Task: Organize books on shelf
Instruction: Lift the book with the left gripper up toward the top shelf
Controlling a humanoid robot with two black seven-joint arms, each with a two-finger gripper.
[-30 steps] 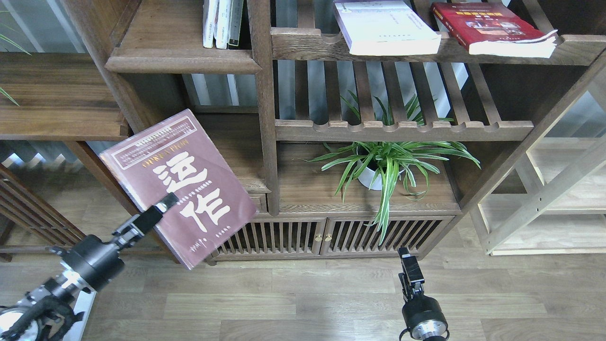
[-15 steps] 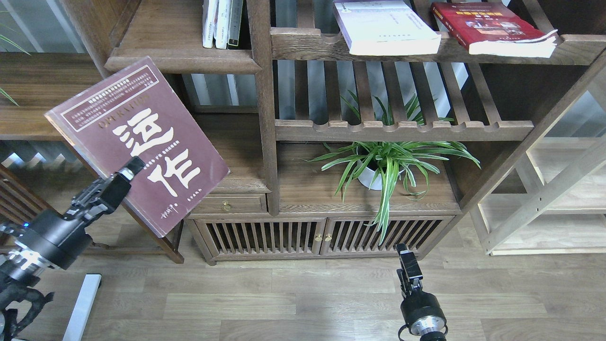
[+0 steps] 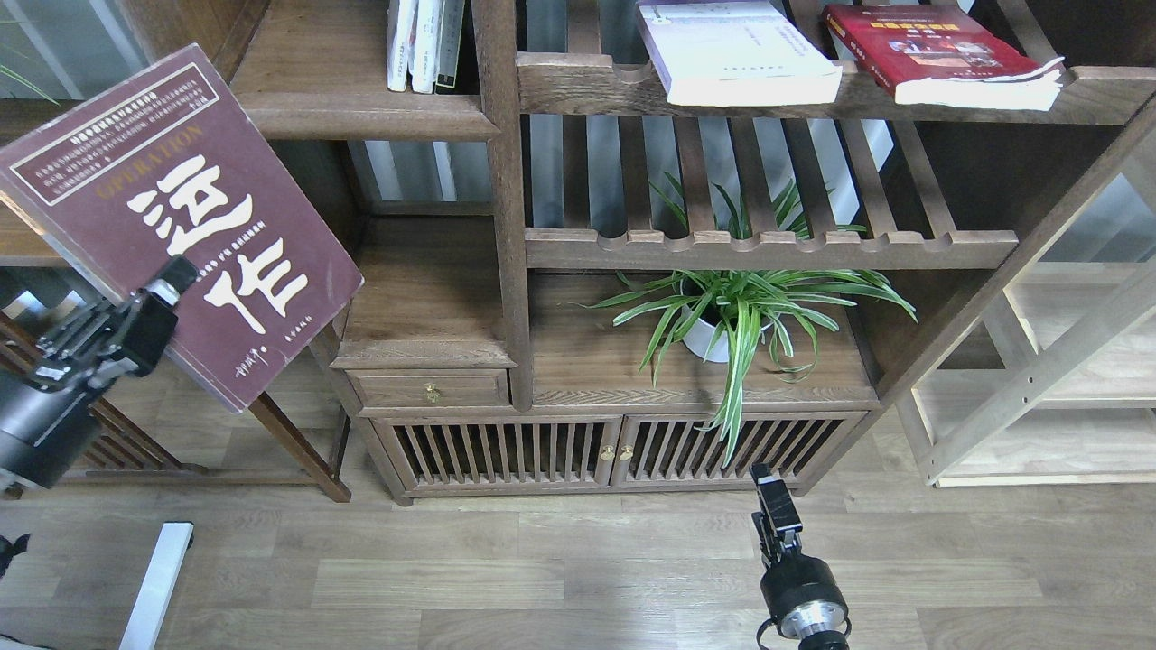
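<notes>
My left gripper [image 3: 167, 280] is clamped on the lower left edge of the maroon book [image 3: 172, 217], one finger lying across the front cover just beside the large white characters. The book is held in the air, tilted, cover facing me, in front of the left part of the bookcase and touching no shelf. My right gripper [image 3: 772, 506] hangs low over the floor in front of the slatted cabinet doors, holding nothing; it is seen nearly end-on, so I cannot tell whether its fingers are parted. The step in hand is, in my judgement, the carry of the maroon book toward the shelf at far upper left. The next move calls for carrying the book on to that shelf without striking the moulded front edge. The white-lilac book [image 3: 736, 54] and the red book [image 3: 939, 54] lie flat on the slatted rack [image 3: 578, 86] at upper right, awaiting their turn.
</notes>
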